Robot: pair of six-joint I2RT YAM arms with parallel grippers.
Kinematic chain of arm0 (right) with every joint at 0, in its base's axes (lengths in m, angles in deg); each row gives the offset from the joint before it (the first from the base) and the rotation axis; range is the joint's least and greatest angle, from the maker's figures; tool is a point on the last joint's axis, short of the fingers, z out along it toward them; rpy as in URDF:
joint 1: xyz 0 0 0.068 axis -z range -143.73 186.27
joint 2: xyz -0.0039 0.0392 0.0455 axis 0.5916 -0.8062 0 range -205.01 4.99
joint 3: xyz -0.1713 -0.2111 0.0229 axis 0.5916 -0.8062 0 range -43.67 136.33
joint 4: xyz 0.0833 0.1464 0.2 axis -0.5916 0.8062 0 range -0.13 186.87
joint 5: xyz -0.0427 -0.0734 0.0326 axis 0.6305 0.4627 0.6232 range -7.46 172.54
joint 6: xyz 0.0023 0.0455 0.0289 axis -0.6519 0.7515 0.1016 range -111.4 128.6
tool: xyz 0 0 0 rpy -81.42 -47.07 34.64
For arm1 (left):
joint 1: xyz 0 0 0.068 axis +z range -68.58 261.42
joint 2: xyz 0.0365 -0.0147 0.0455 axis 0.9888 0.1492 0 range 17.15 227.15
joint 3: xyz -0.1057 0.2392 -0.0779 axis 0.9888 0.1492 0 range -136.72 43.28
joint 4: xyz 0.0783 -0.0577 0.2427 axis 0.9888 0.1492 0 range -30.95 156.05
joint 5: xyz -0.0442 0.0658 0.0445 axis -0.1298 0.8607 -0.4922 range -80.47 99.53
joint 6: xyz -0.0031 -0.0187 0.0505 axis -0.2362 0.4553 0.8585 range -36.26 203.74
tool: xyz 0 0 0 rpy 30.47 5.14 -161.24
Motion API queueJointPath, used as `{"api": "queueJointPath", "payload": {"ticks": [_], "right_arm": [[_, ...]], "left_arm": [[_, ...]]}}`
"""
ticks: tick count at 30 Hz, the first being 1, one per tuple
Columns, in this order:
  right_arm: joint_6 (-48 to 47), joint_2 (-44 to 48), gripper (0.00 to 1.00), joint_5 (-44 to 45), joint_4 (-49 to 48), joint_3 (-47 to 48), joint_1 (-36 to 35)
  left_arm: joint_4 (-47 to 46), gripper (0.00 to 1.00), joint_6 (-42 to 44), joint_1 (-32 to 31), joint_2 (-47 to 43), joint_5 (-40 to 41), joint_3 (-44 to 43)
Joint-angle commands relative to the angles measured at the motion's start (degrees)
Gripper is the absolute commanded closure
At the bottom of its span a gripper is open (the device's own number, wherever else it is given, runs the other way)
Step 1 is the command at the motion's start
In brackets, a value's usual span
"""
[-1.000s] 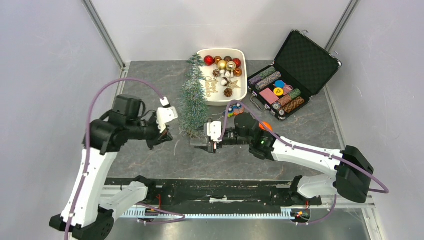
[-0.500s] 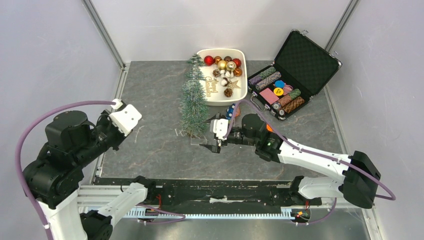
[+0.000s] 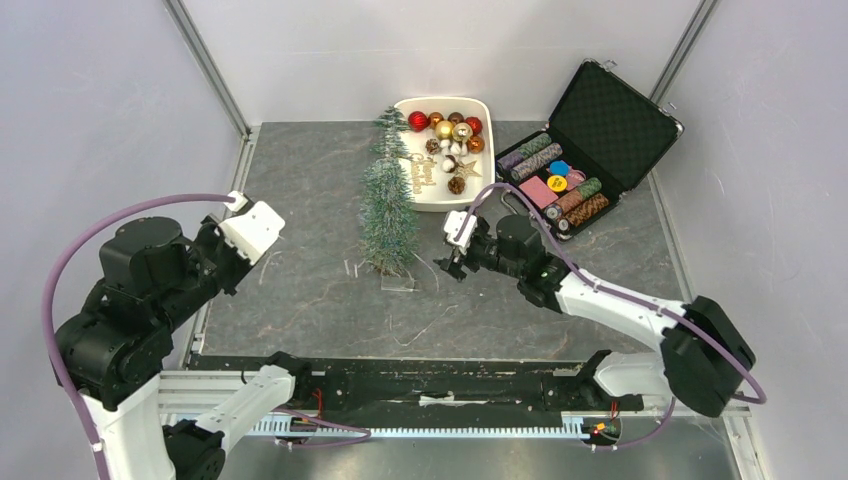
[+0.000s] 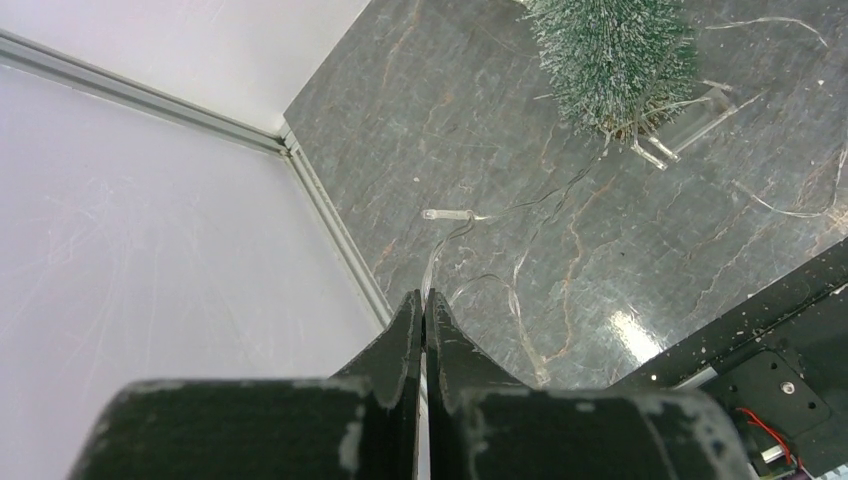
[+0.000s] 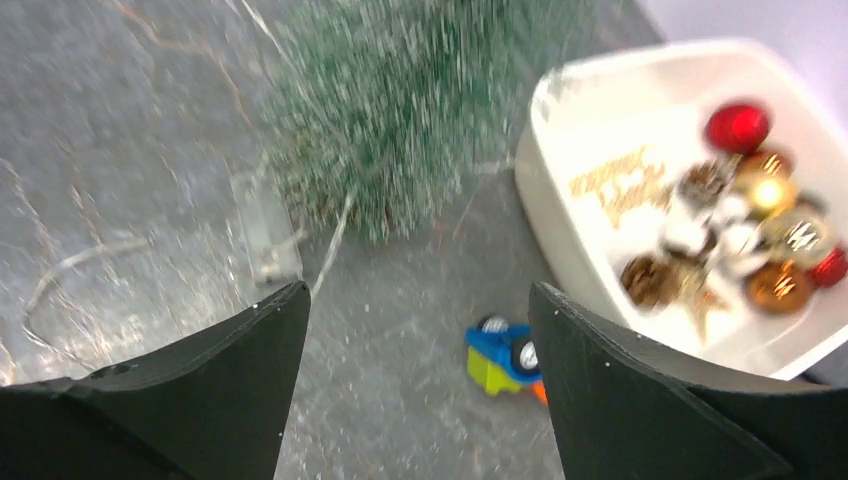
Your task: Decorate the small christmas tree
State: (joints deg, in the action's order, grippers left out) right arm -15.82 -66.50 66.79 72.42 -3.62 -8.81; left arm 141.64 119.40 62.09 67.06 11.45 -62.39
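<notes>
The small christmas tree (image 3: 388, 210) is seen upright at mid-counter (image 3: 300, 180). At its three o'clock the right tool (image 3: 447, 262) is held near, spread wide, grasping nothing. The left tool (image 4: 422, 305) is clenched at the counter's nine o'clock edge, well apart.

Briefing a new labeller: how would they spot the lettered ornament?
At the table's far edge, left of the open black case, sits a white tray. On its left side, nearest the small christmas tree, lies the gold script sign: the only piece shaped as words among round baubles.
</notes>
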Motion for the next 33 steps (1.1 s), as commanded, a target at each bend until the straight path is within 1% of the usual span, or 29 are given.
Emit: {"api": "queueJointPath", "payload": {"ticks": [1, 4, 5, 8, 10, 11, 13, 16, 17, 19, 21, 23, 24, 25, 28, 29, 31, 33], "right_arm": [[5.24, -4.44, 0.19, -3.28, -0.69, -2.45, 1.44], [14.69, -4.34, 0.15, -6.75, -9.08, -8.16, 1.31], [16.78, -4.07, 0.12, -7.10, -11.32, -9.47, 1.12], [21.93, -4.19, 0.12, -3.78, -15.53, -12.60, -0.23], [23.56, -6.47, 0.12, -3.49, -17.76, -13.20, -0.76], [23.99, -8.17, 0.12, -3.36, -17.79, -12.73, -1.01], [24.36, -11.30, 0.16, -2.63, -18.17, -11.89, -1.32], [26.59, -13.91, 0.21, -0.46, -21.68, -12.49, -1.31], [26.78, -14.31, 0.23, 0.09, -22.68, -12.57, -1.33], [26.90, -15.16, 0.33, 0.59, -23.21, -12.01, -1.33], [27.04, -15.74, 0.52, 0.94, -23.39, -11.66, -1.39], [27.19, -15.55, 0.74, 1.93, -24.09, -12.07, -1.28], [27.12, -14.83, 0.85, 2.78, -23.72, -12.31, -1.12], [26.82, -13.78, 0.99, 4.35, -22.41, -12.49, -0.92], [24.92, -5.32, 1.00, 11.73, -17.14, -14.94, -0.08], [22.03, -0.95, 1.00, 14.04, -14.43, -15.62, -0.01], [18.26, 6.31, 1.00, 16.01, -9.09, -16.12, -0.05], [14.70, 12.84, 1.00, 15.94, -4.64, -16.24, -0.09]], "left_arm": [[-1.66, 0.98, 0.66, 0.18, 0.25, -0.19, 0.80], [-1.68, 0.98, 0.64, 0.23, 0.39, -0.51, 1.14], [-1.73, 0.98, 0.65, 0.17, 0.43, -0.67, 1.32], [-1.63, 0.98, 0.73, 0.18, 0.69, -1.11, 1.73], [-1.69, 0.98, 0.75, 0.17, 0.66, -1.29, 1.91], [-1.66, 0.98, 0.69, 0.17, 0.69, -1.37, 1.97], [-1.67, 0.98, 0.49, 0.18, 0.56, -1.55, 1.96], [-1.46, 0.98, 0.55, 0.18, 0.47, -1.59, 1.87], [-1.32, 0.98, 0.65, 0.17, 0.45, -1.56, 1.88], [-1.37, 0.98, 0.74, 0.18, 0.45, -1.54, 1.87], [-1.36, 0.98, 0.59, 0.18, 0.36, -1.65, 1.96], [-1.36, 0.98, 0.42, 0.22, 0.15, -1.65, 2.13], [-1.21, 0.98, 0.38, 0.17, 0.12, -1.65, 2.20], [-1.26, 0.98, 0.29, 0.17, 0.06, -1.65, 2.30], [-1.32, 0.98, 0.05, 0.20, -0.16, -1.65, 2.73], [-1.33, 0.98, -0.14, 0.14, -0.29, -2.31, 3.02], [-1.24, 0.98, -0.30, 0.08, -0.37, -4.35, 3.84], [-1.46, 0.98, -0.45, 0.09, -0.36, -5.64, 5.08]]}}
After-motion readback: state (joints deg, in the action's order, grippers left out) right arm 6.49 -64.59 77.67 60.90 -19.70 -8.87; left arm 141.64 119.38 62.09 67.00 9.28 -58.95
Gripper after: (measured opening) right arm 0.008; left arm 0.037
